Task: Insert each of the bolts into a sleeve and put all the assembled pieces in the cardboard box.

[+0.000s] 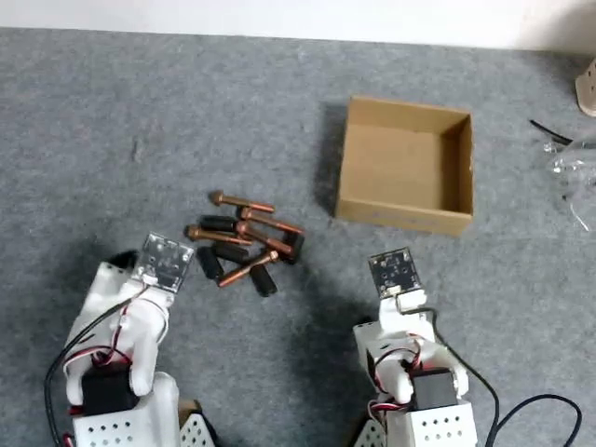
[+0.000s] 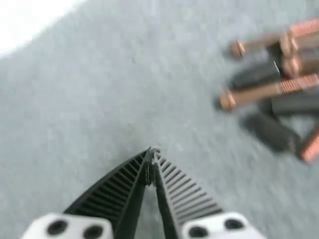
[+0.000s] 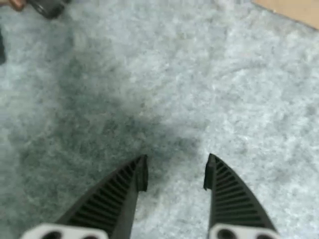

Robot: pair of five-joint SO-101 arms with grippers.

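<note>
I'm at the very start, I judge: the bolts (image 1: 244, 203) and black sleeves (image 1: 220, 224) lie jumbled on the grey mat (image 1: 112, 112), near the cardboard box (image 1: 402, 215). My left gripper (image 2: 152, 155) is pressed together beside the pile, and my right gripper (image 3: 175, 172) is spread over the mat. Next, I should open the left and single out one bolt.

Grey felt-covered table (image 1: 140, 102) under soft, even light.
The fuzzy grey surface spreads across the high view; a pale white strip (image 1: 279, 14) borders its far side, and clear plastic scraps (image 1: 568, 163) with a thin black wire (image 1: 548, 131) lie near the right edge.
</note>
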